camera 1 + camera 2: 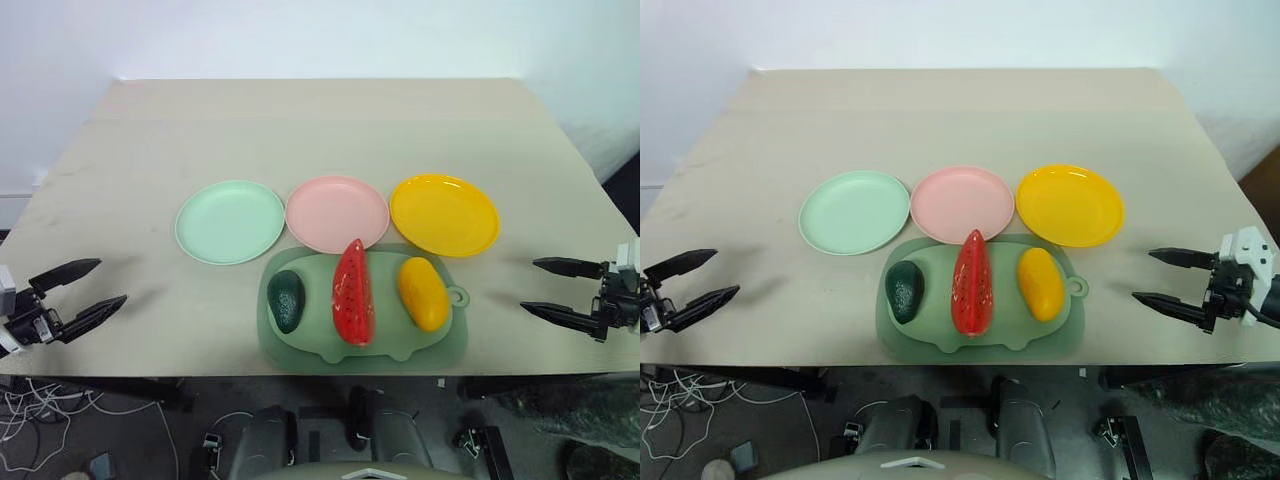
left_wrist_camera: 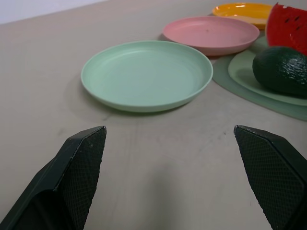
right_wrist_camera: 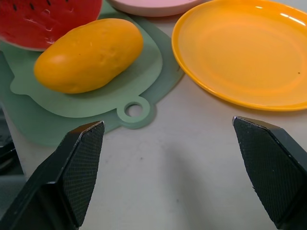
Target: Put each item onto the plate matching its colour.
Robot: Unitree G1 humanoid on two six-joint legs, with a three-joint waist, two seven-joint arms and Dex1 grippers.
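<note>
My right pincer point(image 1: 1162, 278) wide open, empty | yellow-orange oval toy mango point(image 1: 1040, 283) inboard, nearest it, long axis front-to-back | left pincer point(image 1: 702, 277) likewise open, empty.

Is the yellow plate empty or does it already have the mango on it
Empty. The yellow plate holds nothing; the mango lies on the pig-shaped mat, beside the watermelon wedge.
</note>
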